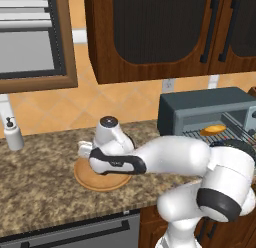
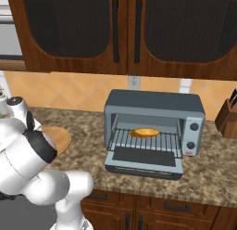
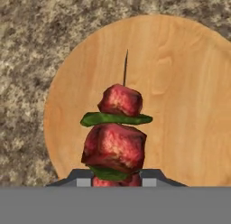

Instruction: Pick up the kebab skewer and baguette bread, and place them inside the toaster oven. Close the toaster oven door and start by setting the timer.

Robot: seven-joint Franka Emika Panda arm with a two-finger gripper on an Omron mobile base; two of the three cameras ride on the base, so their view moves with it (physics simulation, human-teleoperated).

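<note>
The kebab skewer [image 3: 115,128], dark red chunks with green slices and a thin tip pointing away, sits between my gripper's [image 3: 115,180] tips, which are shut on its near end. It is over the round wooden plate [image 3: 189,105]. In the left base view my arm reaches left and its hand hangs over that plate [image 1: 95,181]. The baguette bread [image 2: 144,132] lies on the wire rack inside the toaster oven [image 2: 152,101]. The toaster oven door [image 2: 144,164] is folded down open. From the left the baguette bread [image 1: 214,128] shows inside the toaster oven [image 1: 200,104].
A soap dispenser [image 1: 13,134] stands at the counter's far left. A knife block [image 2: 228,115] sits right of the oven. Dark wooden cabinets [image 2: 115,29] hang overhead. The oven's knobs [image 2: 193,127] are on its right panel.
</note>
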